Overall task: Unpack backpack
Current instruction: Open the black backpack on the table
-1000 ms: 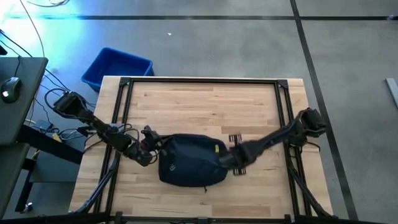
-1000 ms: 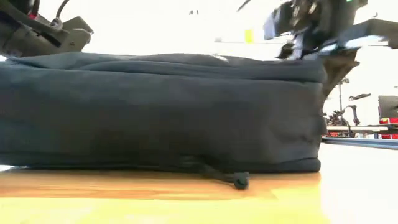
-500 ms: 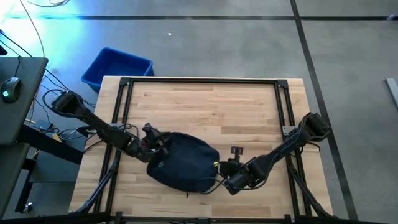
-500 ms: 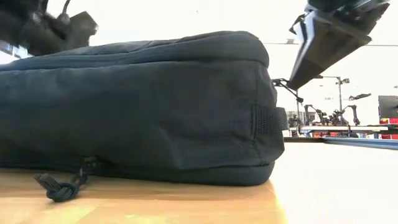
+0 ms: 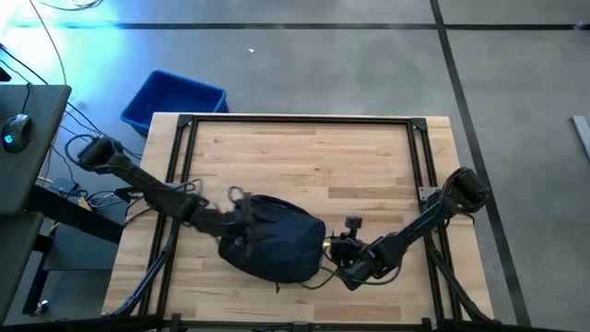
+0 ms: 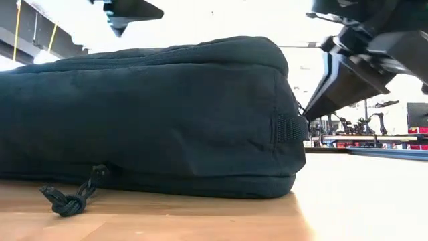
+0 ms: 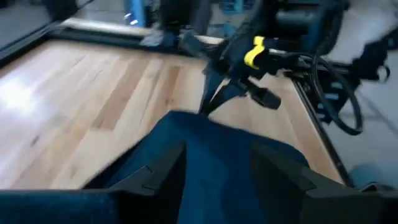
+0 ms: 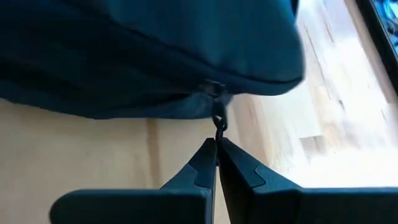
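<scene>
Backpack (image 5: pixel 273 244) near table (image 5: pixel 313 152) front edge, right tool (image 8: pixel 216 144) pinching zipper pull (image 8: pixel 218 121)

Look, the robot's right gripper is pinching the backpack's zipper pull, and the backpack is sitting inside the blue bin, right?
Not quite. The right gripper does pinch the zipper pull, but the backpack lies on the wooden table. The high view shows the blue bin standing on the floor beyond the table's corner.
</scene>
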